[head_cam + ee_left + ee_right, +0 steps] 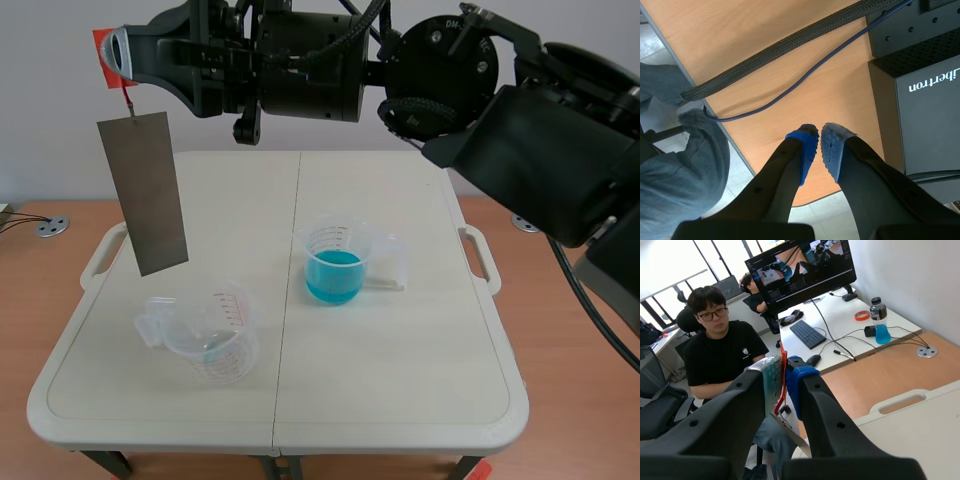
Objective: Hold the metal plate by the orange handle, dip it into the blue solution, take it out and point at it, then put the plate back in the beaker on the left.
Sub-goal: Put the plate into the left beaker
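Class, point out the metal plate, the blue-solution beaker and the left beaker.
metal plate (pixel 143 193): scene view, middle of its grey face.
blue-solution beaker (pixel 333 278): scene view, wall over the blue liquid.
left beaker (pixel 212 345): scene view, clear front wall.

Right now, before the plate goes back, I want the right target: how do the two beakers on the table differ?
The left beaker looks empty; the right beaker holds blue solution. The left beaker stands nearer the robot, the right beaker farther back. The left beaker's handle points left, the right beaker's handle points right. Both are clear, upright measuring beakers.
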### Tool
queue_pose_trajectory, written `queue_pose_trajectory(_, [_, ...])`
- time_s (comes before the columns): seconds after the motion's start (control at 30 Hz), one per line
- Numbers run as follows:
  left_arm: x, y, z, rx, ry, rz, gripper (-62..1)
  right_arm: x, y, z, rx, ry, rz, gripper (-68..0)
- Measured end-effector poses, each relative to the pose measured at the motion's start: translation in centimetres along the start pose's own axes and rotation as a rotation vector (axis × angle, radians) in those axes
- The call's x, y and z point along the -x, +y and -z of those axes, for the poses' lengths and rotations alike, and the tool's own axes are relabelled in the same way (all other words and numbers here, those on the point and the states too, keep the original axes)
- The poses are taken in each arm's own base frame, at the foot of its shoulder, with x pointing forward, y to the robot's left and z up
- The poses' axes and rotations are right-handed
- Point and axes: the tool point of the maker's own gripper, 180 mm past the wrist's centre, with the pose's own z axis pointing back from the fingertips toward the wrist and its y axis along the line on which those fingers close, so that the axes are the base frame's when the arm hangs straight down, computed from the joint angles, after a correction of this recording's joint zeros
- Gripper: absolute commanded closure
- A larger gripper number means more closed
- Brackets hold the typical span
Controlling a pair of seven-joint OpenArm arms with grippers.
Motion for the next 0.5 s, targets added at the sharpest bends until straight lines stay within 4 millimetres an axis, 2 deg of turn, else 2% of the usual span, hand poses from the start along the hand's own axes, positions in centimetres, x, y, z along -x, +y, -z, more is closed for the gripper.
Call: queue_pose_trajectory(0.5, [0.0, 0.0, 0.0, 0.000, 0.000, 0.000, -7.7, 3.9, -0.5, -0.8, 0.067, 0.016, 0.091, -1.5])
